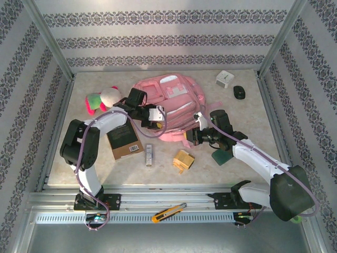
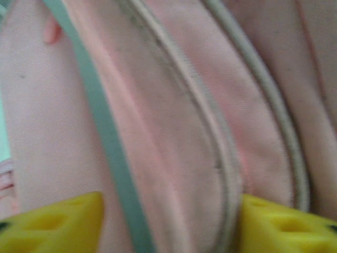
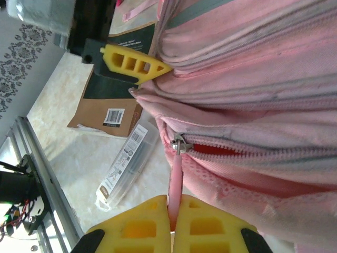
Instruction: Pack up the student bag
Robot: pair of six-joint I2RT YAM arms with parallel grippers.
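Right gripper (image 3: 174, 216), at five o'clock of the student bag (image 1: 171, 97), is clamping the zipper pull (image 3: 175, 179). Left gripper (image 2: 171, 221) is straddling fabric, grip unclear. Pulling along the track seems best.

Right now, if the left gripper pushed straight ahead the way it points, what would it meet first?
The student bag: pink fabric lies directly ahead of the left gripper, seemingly very close; depth is unclear.

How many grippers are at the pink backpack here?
2. The left gripper straddles a fold on the left of the backpack; right gripper is shut on a zip pull at its near edge.
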